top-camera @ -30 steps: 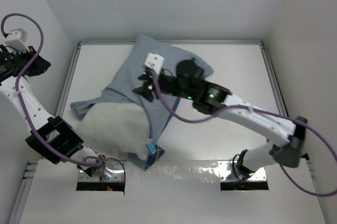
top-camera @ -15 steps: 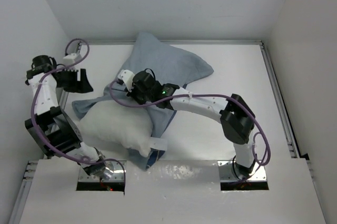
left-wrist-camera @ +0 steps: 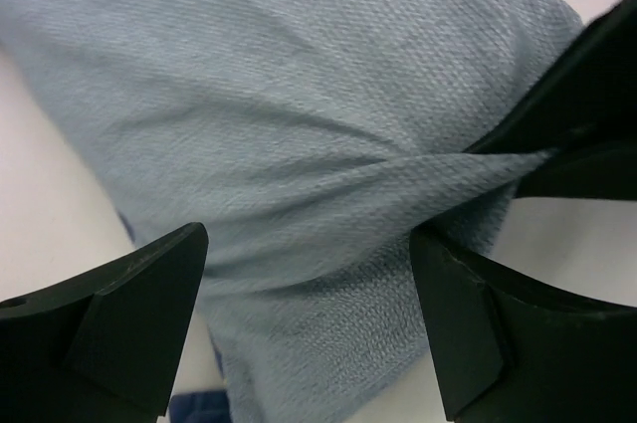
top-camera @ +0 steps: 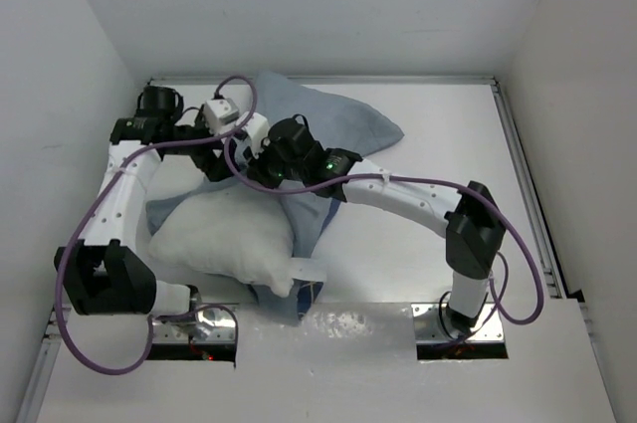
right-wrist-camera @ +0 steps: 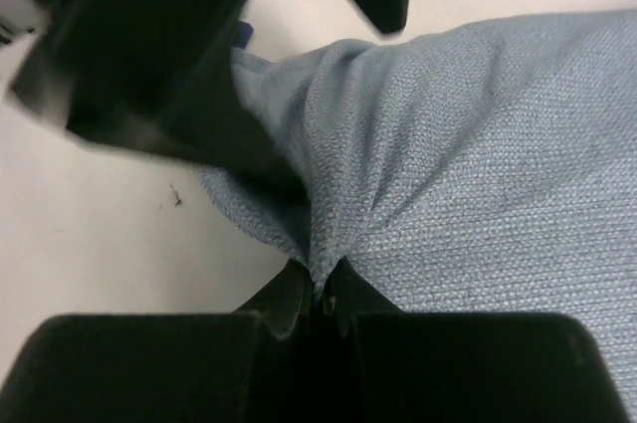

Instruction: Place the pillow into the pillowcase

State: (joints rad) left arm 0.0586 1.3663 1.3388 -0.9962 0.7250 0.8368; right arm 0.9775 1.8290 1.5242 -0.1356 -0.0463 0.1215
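Observation:
The white pillow (top-camera: pixel 221 242) lies at the front left, its right part on top of the blue-grey pillowcase (top-camera: pixel 333 122), which spreads toward the back. My right gripper (right-wrist-camera: pixel 320 289) is shut on a pinched fold of the pillowcase (right-wrist-camera: pixel 478 144) near its left edge, seen from above as the right gripper (top-camera: pixel 247 164). My left gripper (left-wrist-camera: pixel 309 314) is open, its fingers astride the same cloth (left-wrist-camera: pixel 279 114) without touching it, right beside the right gripper's fingers (left-wrist-camera: pixel 582 114). From above, the left gripper (top-camera: pixel 211 160) hangs just left of the right one.
White walls close the table on the left, back and right. A metal rail (top-camera: pixel 518 164) runs along the right edge. A dark navy corner of the pillowcase with a white label (top-camera: pixel 305 272) sticks out at the pillow's front right. Both arm bases sit at the near edge.
My left arm has swung in from the left wall to the pillowcase's left edge and its jaws have opened. The right gripper has closed on the fabric, shifted slightly left.

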